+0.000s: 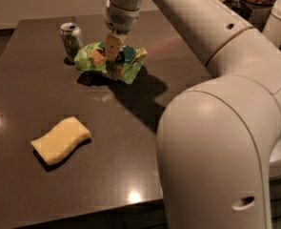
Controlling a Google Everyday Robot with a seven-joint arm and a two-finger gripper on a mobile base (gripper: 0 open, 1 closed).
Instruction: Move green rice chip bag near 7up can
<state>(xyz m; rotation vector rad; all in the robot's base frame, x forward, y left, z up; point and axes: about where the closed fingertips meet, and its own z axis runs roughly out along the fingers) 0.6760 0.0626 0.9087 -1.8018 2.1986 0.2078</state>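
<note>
The green rice chip bag (123,65) is a crinkly light-green snack bag just above the dark table, its shadow below it. My gripper (112,55) comes down from above and is opening at the bag's middle. The 7up can (71,41) stands upright at the back left, right beside the bag's left end.
A pale yellow sponge (60,139) lies at the front left of the dark table (30,94). My white arm fills the right side of the view. Jars and a white container (279,22) stand on a counter at the back right.
</note>
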